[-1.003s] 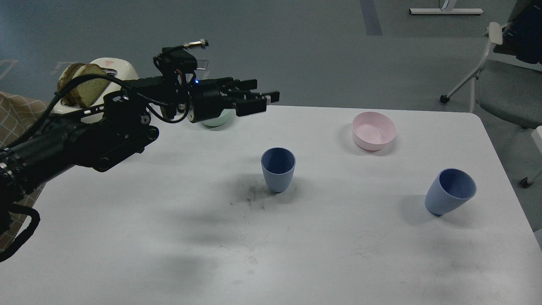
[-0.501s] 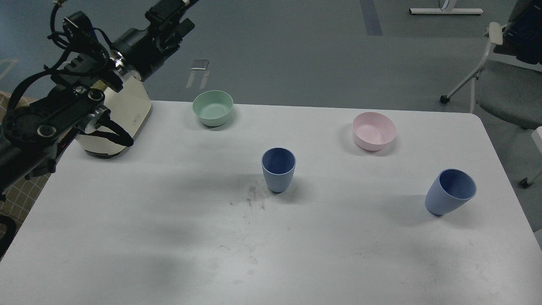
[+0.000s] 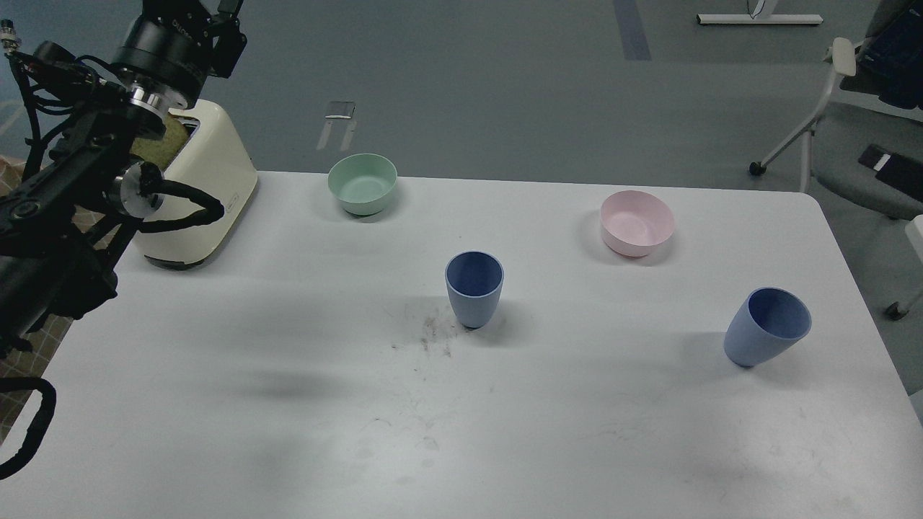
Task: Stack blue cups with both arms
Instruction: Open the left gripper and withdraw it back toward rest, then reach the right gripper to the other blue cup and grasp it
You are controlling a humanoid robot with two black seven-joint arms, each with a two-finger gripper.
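Note:
Two blue cups stand on the white table (image 3: 288,404), mouths up. One cup (image 3: 474,288) is near the middle. The other cup (image 3: 768,326) is at the right and looks tilted toward the right edge. My left arm (image 3: 86,180) rises at the far left over the toaster, far from both cups. Its wrist (image 3: 173,43) reaches the top edge and the fingers are cut off there. A black block with a pale strip (image 3: 887,162) shows at the right edge; it may be the end of my right arm, and no fingers can be told apart.
A cream toaster (image 3: 202,202) with bread in it stands at the back left. A mint-green bowl (image 3: 362,184) is at the back centre and a pink bowl (image 3: 637,223) at the back right. A chair (image 3: 851,130) stands beyond the right corner.
My left arm has swung up and to the left, off the table, uncovering the green bowl and toaster. The black block at the right edge has newly appeared. The cups have not moved.

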